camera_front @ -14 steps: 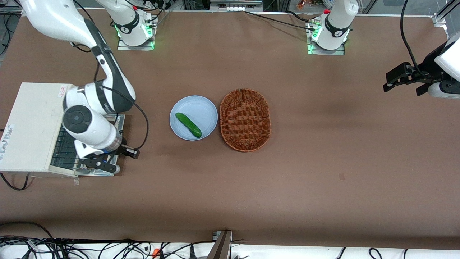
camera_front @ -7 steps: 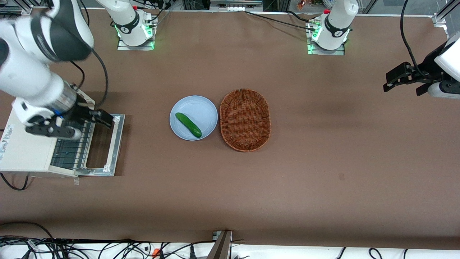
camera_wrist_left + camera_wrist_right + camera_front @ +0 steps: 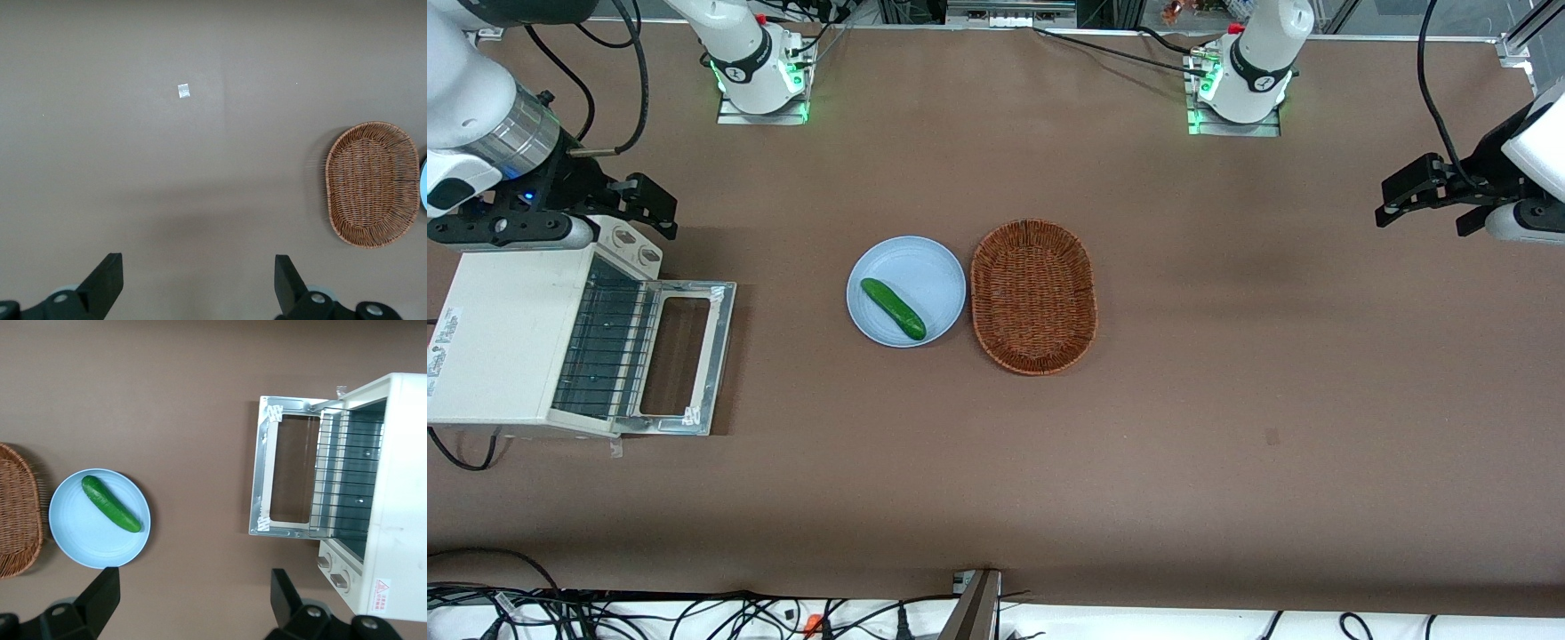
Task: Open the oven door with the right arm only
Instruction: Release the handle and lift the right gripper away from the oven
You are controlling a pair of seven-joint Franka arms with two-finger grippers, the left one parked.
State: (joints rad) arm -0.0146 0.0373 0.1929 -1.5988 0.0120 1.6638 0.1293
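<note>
Oven door point(image 3: 685, 356) lies folded down flat, the oven point(image 3: 507, 342) showing its wire rack.
The gripper point(image 3: 190, 603) hovers above the oven's knob end, fingers spread, holding nothing.

Oven door point(image 3: 685, 357) lies flat before oven point(image 3: 511, 333); mouth unblocked. Gripper point(image 3: 560, 222), fingers spread, above oven. Plate point(image 3: 925, 267) well apart.
</note>
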